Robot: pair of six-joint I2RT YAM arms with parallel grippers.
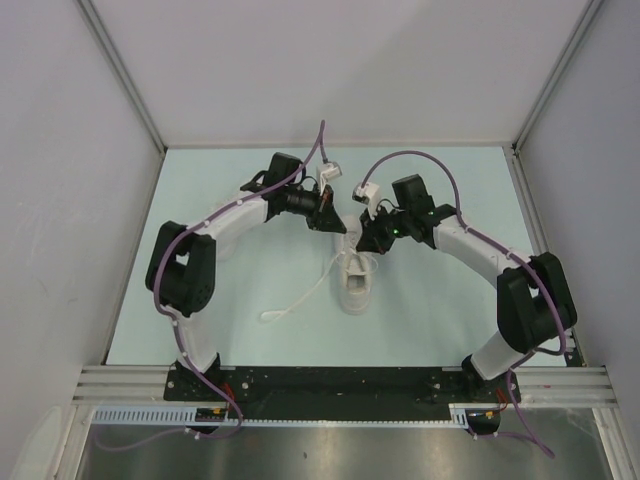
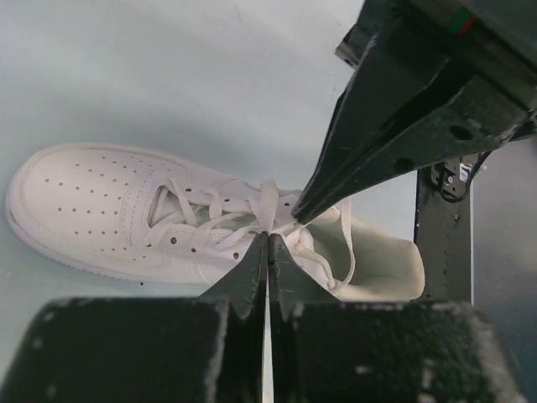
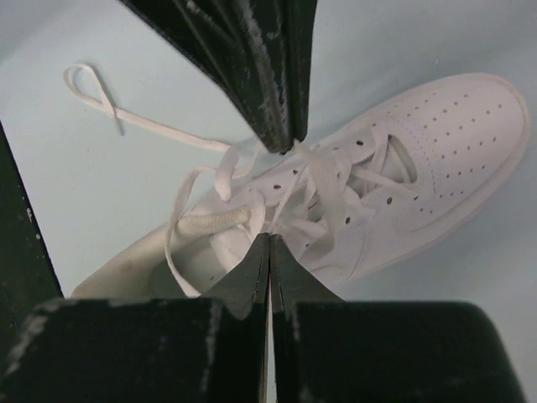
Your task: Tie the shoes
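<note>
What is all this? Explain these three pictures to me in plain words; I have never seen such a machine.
The machine is two robot arms bolted at the near edge of a table, each ending in a two-finger gripper. The wide picture looks down from above and behind them. The other two come from small cameras on the wrists, so each shows its own black fingers at the bottom and the other arm's gripper reaching in from above. On the table lie two white sneakers, one mostly hidden under the left arm and one with loose laces; one lace end trails off toward the left arm's side. The left gripper and the right gripper are both shut, with their tips at the laces. Whether either pinches a lace, I cannot tell.
</note>
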